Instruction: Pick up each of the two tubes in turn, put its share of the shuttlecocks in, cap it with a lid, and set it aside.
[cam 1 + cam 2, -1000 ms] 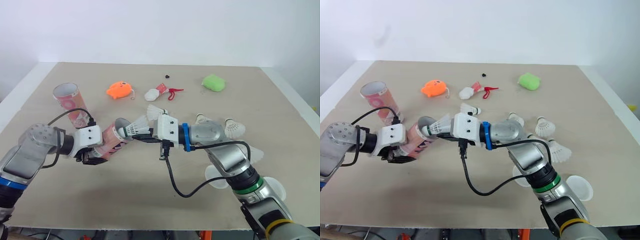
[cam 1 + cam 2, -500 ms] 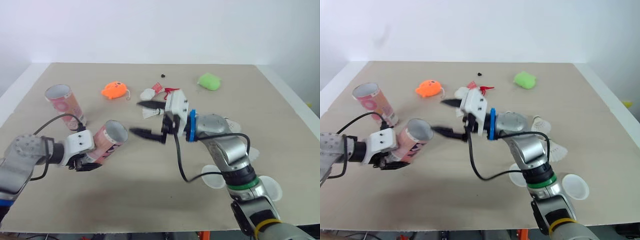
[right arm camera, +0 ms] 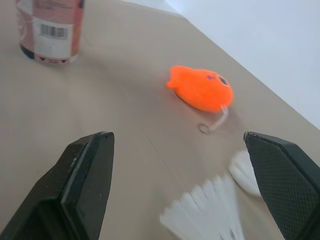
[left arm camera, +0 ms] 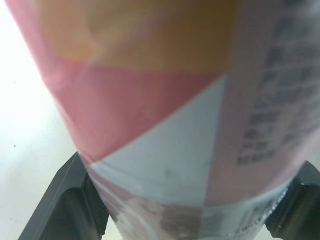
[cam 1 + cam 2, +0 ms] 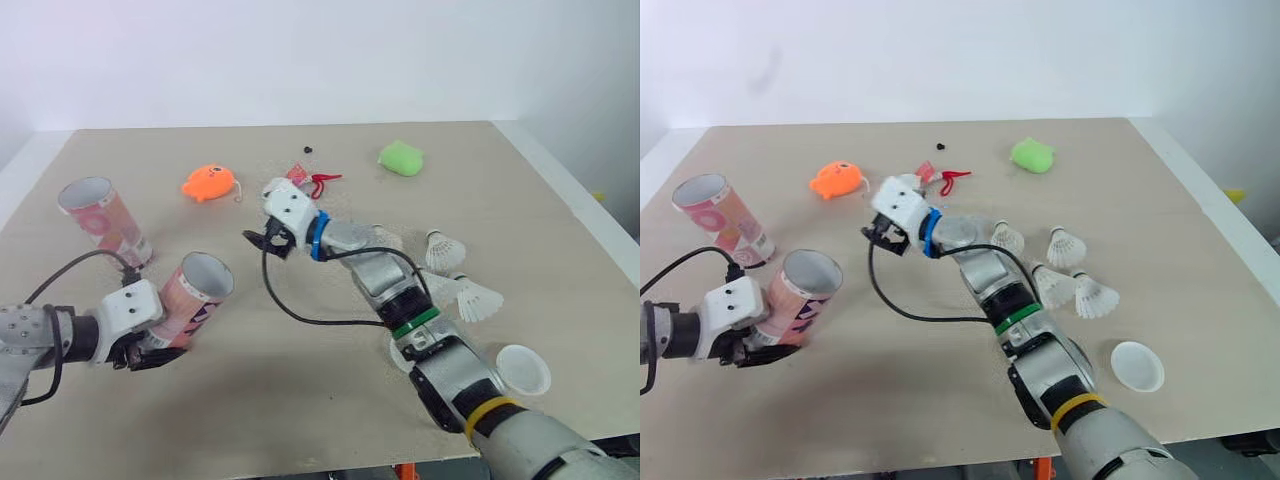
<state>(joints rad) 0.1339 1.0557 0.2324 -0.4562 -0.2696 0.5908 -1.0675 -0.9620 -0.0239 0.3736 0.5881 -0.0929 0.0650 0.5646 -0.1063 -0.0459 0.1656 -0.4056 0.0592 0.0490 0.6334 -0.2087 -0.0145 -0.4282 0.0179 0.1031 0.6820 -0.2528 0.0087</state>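
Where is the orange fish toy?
In the eye views, the orange fish-shaped toy lies toward the far side of the table, left of centre, between the upright pink tube and the open right gripper.

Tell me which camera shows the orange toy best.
The right wrist view: the orange toy sits close, with its eye and its cord with a ring clear. Both eye views show it small and distant. The left wrist view faces the pink tube.

Two tubes [image 5: 715,215] [image 5: 800,295], five shuttlecocks [image 5: 1008,238] [image 5: 1065,245] [image 5: 1050,287] [image 5: 1095,297] [image 3: 205,212] (four loosely grouped, one apart), one lid [image 5: 1137,365] in plain sight, one orange toy [image 5: 835,180], one green toy [image 5: 1031,155], one small red thing [image 5: 948,177], one black speck [image 5: 941,149].
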